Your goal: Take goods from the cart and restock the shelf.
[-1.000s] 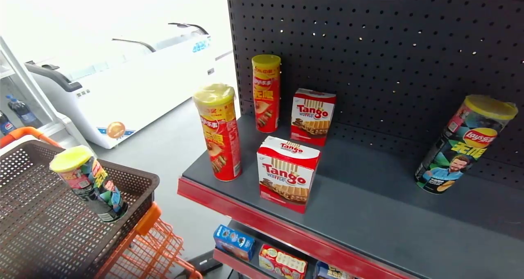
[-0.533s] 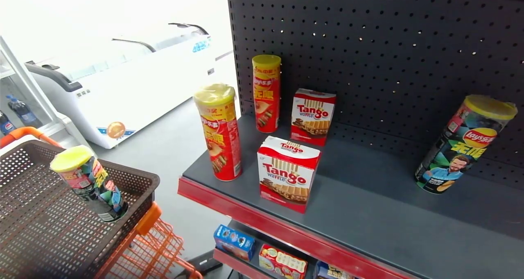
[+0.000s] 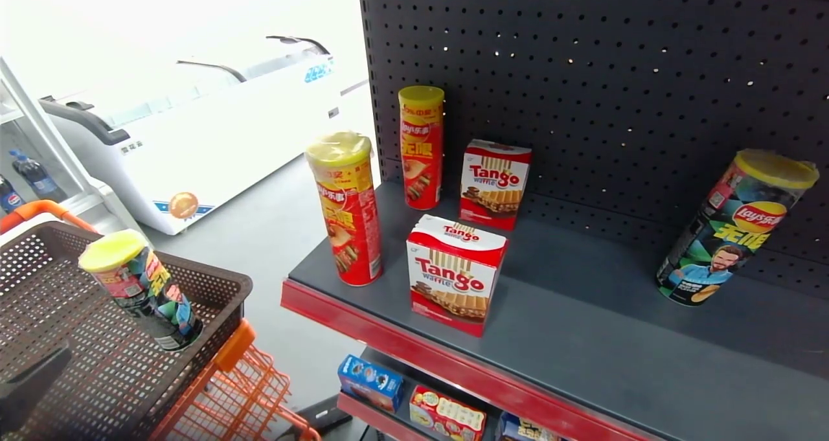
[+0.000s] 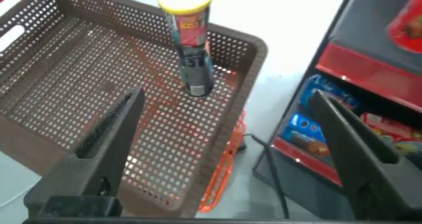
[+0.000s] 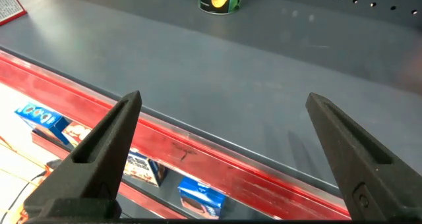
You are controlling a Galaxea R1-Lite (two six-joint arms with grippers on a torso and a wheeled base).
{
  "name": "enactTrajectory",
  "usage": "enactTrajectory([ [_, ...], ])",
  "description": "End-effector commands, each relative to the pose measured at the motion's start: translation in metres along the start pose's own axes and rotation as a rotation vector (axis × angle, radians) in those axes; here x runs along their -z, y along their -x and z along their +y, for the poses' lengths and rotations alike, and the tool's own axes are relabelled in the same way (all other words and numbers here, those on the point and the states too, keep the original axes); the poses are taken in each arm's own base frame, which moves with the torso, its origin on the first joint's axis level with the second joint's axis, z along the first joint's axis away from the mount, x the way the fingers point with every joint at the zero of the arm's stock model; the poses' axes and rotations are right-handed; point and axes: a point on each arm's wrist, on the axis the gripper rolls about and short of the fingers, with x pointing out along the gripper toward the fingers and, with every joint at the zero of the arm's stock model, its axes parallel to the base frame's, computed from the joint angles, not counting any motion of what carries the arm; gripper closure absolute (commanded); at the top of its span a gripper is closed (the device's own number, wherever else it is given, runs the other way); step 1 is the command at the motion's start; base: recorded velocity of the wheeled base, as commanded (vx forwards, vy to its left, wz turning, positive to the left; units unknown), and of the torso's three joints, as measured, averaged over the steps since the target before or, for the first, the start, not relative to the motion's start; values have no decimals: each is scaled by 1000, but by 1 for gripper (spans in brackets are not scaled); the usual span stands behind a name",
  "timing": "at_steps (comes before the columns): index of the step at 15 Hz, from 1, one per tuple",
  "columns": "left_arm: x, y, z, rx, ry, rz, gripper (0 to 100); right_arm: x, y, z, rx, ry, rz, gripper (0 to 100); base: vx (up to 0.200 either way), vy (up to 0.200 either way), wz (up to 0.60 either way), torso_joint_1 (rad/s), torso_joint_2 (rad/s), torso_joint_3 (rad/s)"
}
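Chips can [image 3: 139,289] stands upright in the cart's brown basket [image 3: 214,278], near the shelf-side rim, yellow lid up, body free all round for a side grasp. Left gripper [image 4: 224,99] hangs over the basket w/ jaws wide apart, can ahead of it, prob. lining up on the can body. Right gripper [image 5: 222,100] hovers by the shelf [image 3: 583,337] front edge, jaws apart too, nothing held. Shelf stock sits in rows by type: front red can [image 3: 346,214], rear red can [image 3: 421,149], front wafer box [image 3: 453,276], rear wafer box [image 3: 493,185]. A matching dark can [image 3: 735,227] stands at right by the pegboard. The bare deck in front of it looks like the cart can's spot.
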Motion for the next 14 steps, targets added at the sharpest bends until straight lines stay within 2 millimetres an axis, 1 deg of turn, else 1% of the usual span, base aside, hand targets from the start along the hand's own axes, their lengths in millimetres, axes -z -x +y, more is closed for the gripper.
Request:
enactTrajectory([
  [1,4,-44,14,-68,2,152,0,0,0,0,1,0,1,0,0,0,0,0,0,0],
  [3,3,-69,20,-86,10,176,0,0,0,0,-1,0,1,0,0,0,0,0,0,0],
  [5,2,-87,23,-82,6,152,0,0,0,0,1,0,1,0,0,0,0,0,0,0],
  [6,4,-102,26,-84,-4,136,0,0,0,0,1,0,1,0,0,0,0,0,0,0],
  [7,6,-106,27,-84,-4,136,0,0,0,0,-1,0,1,0,0,0,0,0,0,0],
  [8,14,-122,30,-83,-3,131,0,0,0,0,-1,0,1,0,0,0,0,0,0,0],
  [9,20,-134,31,-80,-5,119,0,0,0,0,-2,0,1,0,0,0,0,0,0,0],
  [10,23,-140,32,-79,-5,114,0,0,0,0,-2,0,1,0,0,0,0,0,0,0],
  [12,37,-164,32,-60,-18,87,0,0,0,0,-2,0,1,0,0,0,0,0,0,0],
  [14,48,-177,32,-56,-21,58,0,0,0,0,1,0,1,0,0,0,0,0,0,0],
])
